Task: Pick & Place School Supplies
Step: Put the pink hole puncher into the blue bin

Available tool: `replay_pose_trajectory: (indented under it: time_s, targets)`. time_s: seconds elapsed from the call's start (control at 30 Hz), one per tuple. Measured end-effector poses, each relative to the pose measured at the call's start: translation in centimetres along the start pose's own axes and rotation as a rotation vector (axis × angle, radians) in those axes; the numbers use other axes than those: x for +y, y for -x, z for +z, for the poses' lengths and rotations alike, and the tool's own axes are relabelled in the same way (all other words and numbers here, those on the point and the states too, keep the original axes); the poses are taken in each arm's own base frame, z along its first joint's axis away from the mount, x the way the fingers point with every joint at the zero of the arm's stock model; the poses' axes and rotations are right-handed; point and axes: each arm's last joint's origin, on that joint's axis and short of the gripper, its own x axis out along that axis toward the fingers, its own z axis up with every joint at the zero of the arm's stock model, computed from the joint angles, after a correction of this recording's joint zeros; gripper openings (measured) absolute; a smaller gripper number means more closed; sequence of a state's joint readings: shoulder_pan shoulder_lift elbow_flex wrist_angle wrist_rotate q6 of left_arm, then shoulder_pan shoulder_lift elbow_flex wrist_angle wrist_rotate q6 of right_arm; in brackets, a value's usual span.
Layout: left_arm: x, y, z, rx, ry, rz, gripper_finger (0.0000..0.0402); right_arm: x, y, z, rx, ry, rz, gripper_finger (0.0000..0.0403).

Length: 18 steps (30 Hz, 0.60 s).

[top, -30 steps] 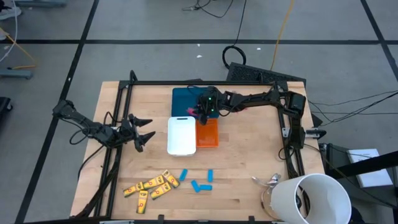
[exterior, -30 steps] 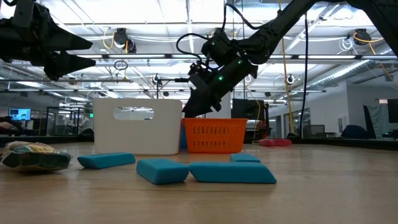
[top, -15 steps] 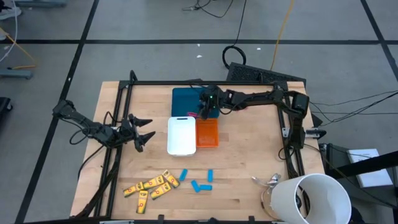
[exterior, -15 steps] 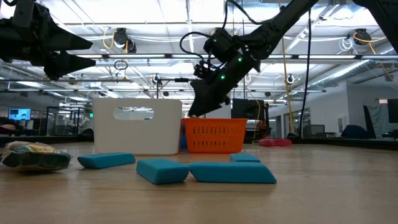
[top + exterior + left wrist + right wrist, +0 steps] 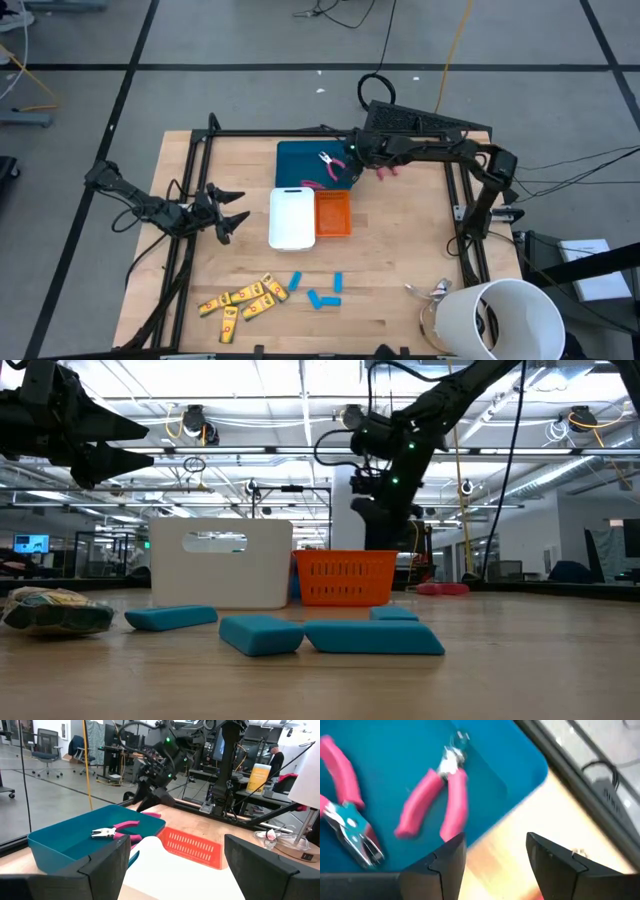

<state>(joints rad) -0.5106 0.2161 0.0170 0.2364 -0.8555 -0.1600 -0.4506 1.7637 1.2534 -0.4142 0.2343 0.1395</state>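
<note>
Two pink tools [image 5: 437,802] lie in the teal tray [image 5: 295,160], so the right gripper [image 5: 492,855] (open, holding nothing) should fetch the pink one on the table right of the tray next.

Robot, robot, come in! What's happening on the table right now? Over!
Right pincer open, empty, over teal tray edge. Two pink pliers in the tray. Left pincer open, waiting at table's left. Nothing in the way.

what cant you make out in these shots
- Teal tray, low view: hidden behind the white tray and orange tray, so the pliers in it don't show there.
- Yellow pieces: dark marks too small to read in the high view; blurred at the left edge in the low view.
- Second pliers, right wrist view: cut off by the picture's edge.
- White lamp shade, high view: cut off by the bottom edge.
</note>
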Motion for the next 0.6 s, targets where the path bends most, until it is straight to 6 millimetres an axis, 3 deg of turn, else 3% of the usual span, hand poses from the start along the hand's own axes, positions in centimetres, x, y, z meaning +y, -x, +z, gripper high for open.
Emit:
replay_pose_trajectory:
  time_s: [0.6]
  targets:
    - [0.0,0.0,0.0,0.000,0.000,0.000,0.0324,-4.6,0.4,-7.5,-0.004,-0.237,-0.071,0.0191]
